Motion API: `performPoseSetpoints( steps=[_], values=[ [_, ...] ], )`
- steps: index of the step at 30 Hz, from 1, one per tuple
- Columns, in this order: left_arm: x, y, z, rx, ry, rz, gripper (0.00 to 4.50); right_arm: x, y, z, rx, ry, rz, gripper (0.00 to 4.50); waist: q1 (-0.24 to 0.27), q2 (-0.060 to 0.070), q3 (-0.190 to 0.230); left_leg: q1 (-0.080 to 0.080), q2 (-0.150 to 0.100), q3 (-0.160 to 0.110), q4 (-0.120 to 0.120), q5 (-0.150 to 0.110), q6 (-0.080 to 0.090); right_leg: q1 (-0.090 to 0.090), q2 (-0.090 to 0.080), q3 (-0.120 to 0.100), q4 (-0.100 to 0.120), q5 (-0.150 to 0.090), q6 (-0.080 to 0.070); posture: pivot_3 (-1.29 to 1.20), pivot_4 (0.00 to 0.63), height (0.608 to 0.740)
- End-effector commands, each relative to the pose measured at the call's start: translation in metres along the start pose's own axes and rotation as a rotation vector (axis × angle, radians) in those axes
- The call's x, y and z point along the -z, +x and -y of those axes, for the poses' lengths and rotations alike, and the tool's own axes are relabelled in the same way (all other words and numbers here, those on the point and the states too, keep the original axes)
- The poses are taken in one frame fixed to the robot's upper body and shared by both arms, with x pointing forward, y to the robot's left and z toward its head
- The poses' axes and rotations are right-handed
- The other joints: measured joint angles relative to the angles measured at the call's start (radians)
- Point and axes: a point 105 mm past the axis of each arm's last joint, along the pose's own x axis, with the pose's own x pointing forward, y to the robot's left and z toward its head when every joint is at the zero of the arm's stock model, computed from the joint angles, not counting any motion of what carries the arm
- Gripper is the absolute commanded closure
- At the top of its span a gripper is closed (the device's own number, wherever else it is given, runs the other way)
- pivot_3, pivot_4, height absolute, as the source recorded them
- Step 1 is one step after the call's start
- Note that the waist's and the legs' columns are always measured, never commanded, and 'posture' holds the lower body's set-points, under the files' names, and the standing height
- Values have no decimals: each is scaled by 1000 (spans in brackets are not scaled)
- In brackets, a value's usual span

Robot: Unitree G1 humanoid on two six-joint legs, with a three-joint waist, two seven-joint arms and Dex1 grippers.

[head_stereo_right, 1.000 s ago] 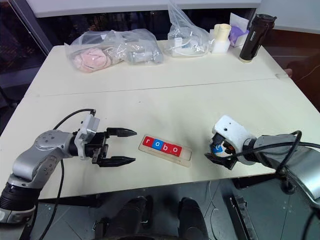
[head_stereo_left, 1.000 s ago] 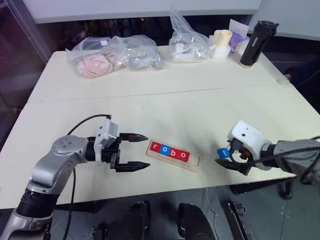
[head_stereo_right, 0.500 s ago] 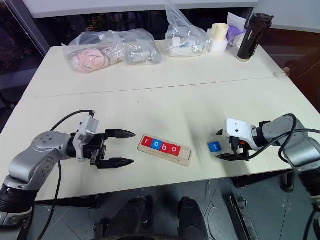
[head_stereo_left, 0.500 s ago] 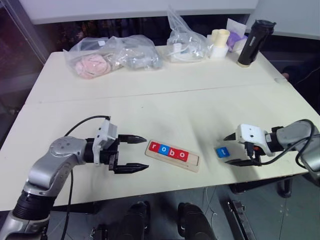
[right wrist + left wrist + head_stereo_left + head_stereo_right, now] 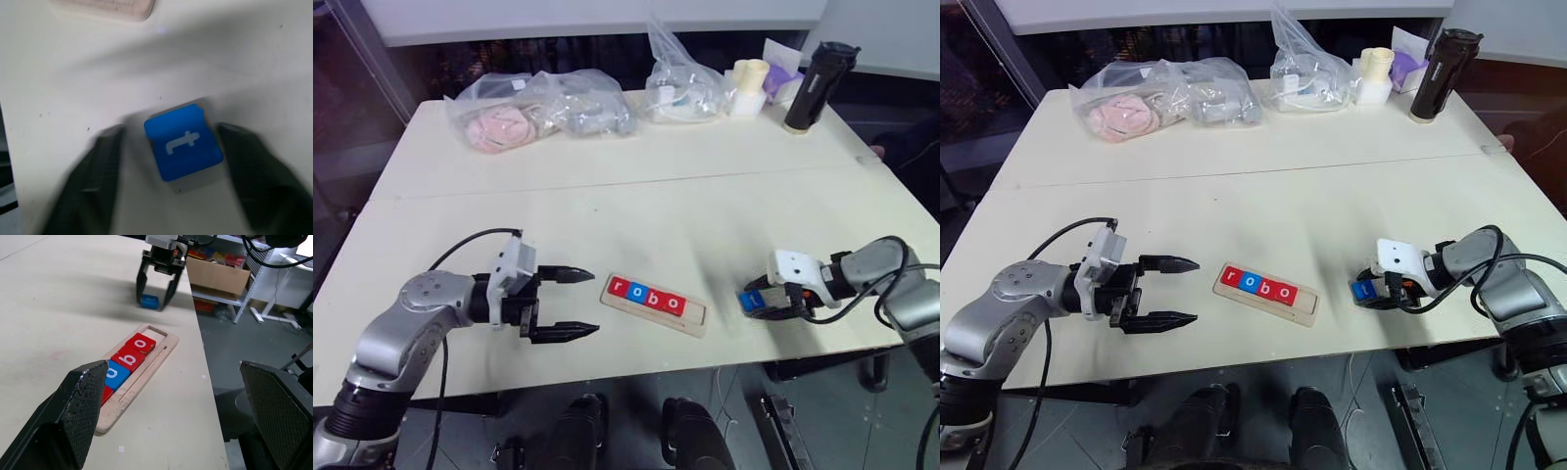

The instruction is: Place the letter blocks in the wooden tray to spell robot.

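Tile t (image 5: pixel 751 300), blue, lies on the table (image 5: pixel 636 196) right of the wooden tray (image 5: pixel 653 305), which already holds r, o, b, o with its right end slot bare. Right gripper (image 5: pixel 766 303) straddles the tile, jaws apparently just clamping on it; left gripper (image 5: pixel 566 305) hangs left of the tray, jaws wide apart. Fetching the last letter looks to be the step in hand; next it likely needs lifting, carrying left and setting into that empty slot
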Motion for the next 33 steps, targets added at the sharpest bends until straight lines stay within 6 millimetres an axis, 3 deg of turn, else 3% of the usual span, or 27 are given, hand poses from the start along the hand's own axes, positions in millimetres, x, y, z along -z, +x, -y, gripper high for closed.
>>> performPoseSetpoints(
  steps=[1, 6, 12, 19, 33],
  values=[
    [-9, 0, 3, 6, 41, 12, 0, -8, -10, 8, 52, -32, 3, 3374, 2, 0, 0, 0, 0, 0, 0, 0, 0, 0, 0, 0, 0, 0, 0, 0, 150, 725],
    [-8, 1, 3, 9, 42, 14, 0, -36, -10, 8, 69, -10, 71, 3374, 2, 0, 0, 0, 0, 0, 0, 0, 0, 0, 0, 0, 0, 0, 0, 0, 150, 725],
    [-7, 2, 5, 11, 36, 18, 0, -66, 9, -20, 15, 31, 113, 3374, 4, 0, 0, 0, 0, 0, 0, 0, 0, -1, 0, 2, 1, 0, 0, 0, 150, 725],
    [-6, 2, 5, 4, 32, 21, 0, -77, 25, -34, 81, 99, 104, 3374, 4, 0, 0, 0, 0, 0, 1, 0, 0, 0, -1, 2, 1, 0, 0, 0, 150, 725],
    [-5, 3, 5, 4, 30, 24, 0, -80, 36, -35, 158, 204, 86, 3374, 4, -1, 0, 0, 0, 0, 1, 0, 0, -1, -1, 2, 1, 0, 0, 0, 150, 725]
  ],
)
